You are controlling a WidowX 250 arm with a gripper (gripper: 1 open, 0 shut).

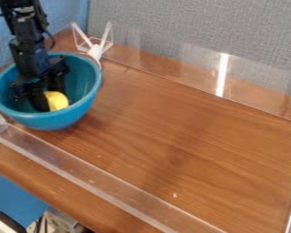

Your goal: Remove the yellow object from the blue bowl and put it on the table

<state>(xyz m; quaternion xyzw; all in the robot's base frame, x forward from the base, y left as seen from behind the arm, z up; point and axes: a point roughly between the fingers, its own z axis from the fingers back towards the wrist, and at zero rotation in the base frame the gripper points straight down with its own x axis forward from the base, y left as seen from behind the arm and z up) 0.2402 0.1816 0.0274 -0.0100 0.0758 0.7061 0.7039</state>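
The blue bowl (77, 102) stands at the table's (196, 136) far left corner. The yellow object (55, 100) lies low inside it, right of the middle. My gripper (35, 89) reaches down into the bowl from above on its black arm. Its dark fingers (25, 91) sit against the yellow object's left end and appear shut on it, while the rest of the object sticks out to the right. The fingertips are partly hidden by the bowl's near wall.
Clear acrylic walls (221, 68) run along the table's edges. A small orange-and-white thing (94, 41) sits behind the bowl near the back wall. Bare wood stretches from the bowl to the right.
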